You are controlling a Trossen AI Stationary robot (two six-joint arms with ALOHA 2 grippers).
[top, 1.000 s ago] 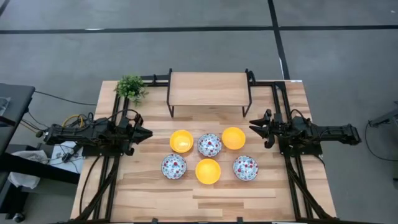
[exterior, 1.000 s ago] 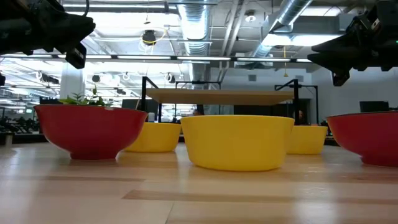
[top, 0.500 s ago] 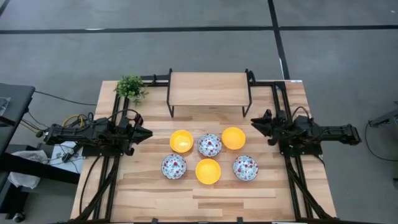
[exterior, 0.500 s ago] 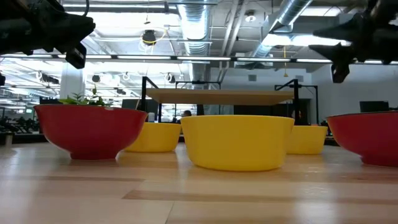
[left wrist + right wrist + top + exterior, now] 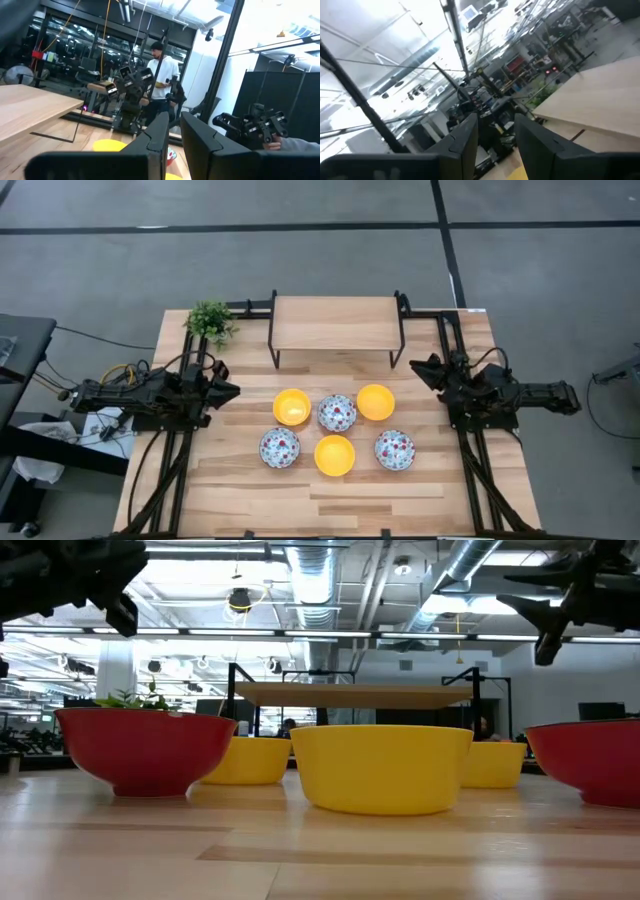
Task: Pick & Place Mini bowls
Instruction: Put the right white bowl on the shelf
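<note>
Top-down view: wooden table [image 5: 250,500] w/ 6 mini bowls [image 5: 337,413] grouped at centre, 3 yellow & 3 floral, in 2 staggered rows just in front of a small wooden shelf [image 5: 336,323]. Potted plant [image 5: 210,320] at the back-left corner. Left gripper [image 5: 232,389] hovers left of the bowls, fingers w/ only a narrow gap, holding nothing. Right gripper [image 5: 420,367] hovers right of the shelf, fingers parted wider, also empty. A person [image 5: 161,85] stands in the room beyond.
</note>
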